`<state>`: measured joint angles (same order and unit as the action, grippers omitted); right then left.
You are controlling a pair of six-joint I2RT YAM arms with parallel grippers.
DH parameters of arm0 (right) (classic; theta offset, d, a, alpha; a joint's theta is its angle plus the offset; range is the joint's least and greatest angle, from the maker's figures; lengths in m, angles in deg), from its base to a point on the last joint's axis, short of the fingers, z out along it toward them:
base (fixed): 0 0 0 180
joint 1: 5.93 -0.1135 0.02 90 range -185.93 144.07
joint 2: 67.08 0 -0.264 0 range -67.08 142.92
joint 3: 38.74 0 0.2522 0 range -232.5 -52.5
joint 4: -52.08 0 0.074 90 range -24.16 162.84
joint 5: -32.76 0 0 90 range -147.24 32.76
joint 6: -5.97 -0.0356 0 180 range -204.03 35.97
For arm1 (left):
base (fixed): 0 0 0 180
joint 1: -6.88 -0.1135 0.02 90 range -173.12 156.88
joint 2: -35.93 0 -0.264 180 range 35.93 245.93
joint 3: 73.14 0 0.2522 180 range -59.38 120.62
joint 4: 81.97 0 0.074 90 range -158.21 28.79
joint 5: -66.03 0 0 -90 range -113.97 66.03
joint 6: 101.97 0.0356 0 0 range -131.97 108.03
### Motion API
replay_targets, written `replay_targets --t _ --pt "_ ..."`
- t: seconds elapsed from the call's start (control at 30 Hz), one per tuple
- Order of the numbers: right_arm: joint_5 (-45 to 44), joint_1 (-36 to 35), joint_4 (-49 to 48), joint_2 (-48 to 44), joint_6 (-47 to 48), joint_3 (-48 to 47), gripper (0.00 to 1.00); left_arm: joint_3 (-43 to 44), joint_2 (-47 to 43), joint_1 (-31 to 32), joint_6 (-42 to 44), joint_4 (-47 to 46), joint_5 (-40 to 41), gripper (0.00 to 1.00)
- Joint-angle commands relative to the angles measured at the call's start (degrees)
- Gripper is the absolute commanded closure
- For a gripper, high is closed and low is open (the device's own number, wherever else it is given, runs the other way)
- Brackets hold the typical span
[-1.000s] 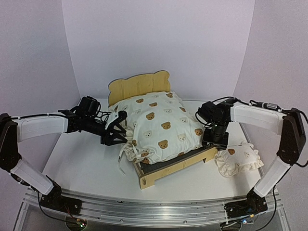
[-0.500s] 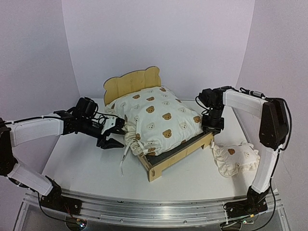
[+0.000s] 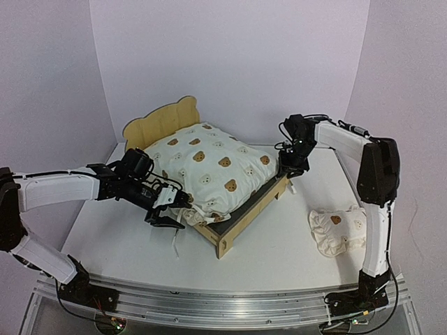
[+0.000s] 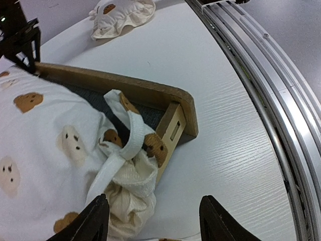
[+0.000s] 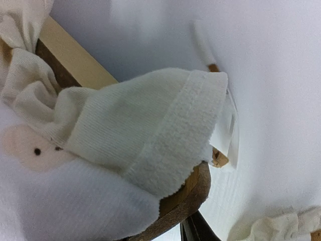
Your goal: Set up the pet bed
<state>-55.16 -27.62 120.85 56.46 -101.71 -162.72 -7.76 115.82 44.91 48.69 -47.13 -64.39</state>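
The pet bed (image 3: 236, 225), light plywood with a bear-eared headboard (image 3: 159, 124), lies slantwise with the bear-print cushion (image 3: 209, 166) on it. My left gripper (image 3: 167, 211) is open beside the bed's near-left side; in the left wrist view (image 4: 156, 223) the cushion's knotted tie corner (image 4: 131, 173) lies by its left finger, next to the frame's foot corner (image 4: 181, 108). My right gripper (image 3: 289, 166) is at the footboard's far right corner. The right wrist view shows that wooden corner (image 5: 196, 193) in the jaws, under the cushion's edge (image 5: 165, 135).
The small ruffled bear-print pillow (image 3: 338, 230) lies on the table to the right of the bed; it also shows in the left wrist view (image 4: 120, 12). The table's metal front rail (image 4: 261, 75) runs close to the bed's foot. White walls enclose three sides.
The bed has swung round: the headboard moved left and the footboard's right corner moved away, with my right gripper on it. My left gripper moved slightly toward the front, staying by the bed's near-left side.
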Motion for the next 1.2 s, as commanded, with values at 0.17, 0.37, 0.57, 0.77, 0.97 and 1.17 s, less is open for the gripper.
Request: replay_targets --t 0.17,0.37,0.57,0.77,0.97,1.17 --pt "10.61 -2.87 -7.02 8.30 14.99 -15.50 0.55 3.66 2.94 1.79 5.02 1.13 4.66 0.38" --pt "5.75 -2.96 -6.90 -3.71 11.94 -3.27 0.39 2.80 2.64 1.80 4.83 1.84 10.44 0.46" --pt "3.23 -3.81 -6.76 -18.10 8.82 10.63 0.34 2.16 3.93 1.45 3.31 3.01 12.59 0.46" --pt "8.92 -16.21 -8.79 -24.61 11.88 18.99 0.41 2.13 5.54 1.30 -4.13 -2.07 12.87 0.56" --pt "13.51 -27.31 -20.74 -25.02 6.46 23.79 0.45 2.21 4.73 -0.28 -10.52 -6.23 13.97 0.77" --pt "12.39 -33.49 -35.61 -25.71 -2.02 30.07 0.56 1.58 4.43 -1.27 -16.09 -10.96 14.85 0.92"
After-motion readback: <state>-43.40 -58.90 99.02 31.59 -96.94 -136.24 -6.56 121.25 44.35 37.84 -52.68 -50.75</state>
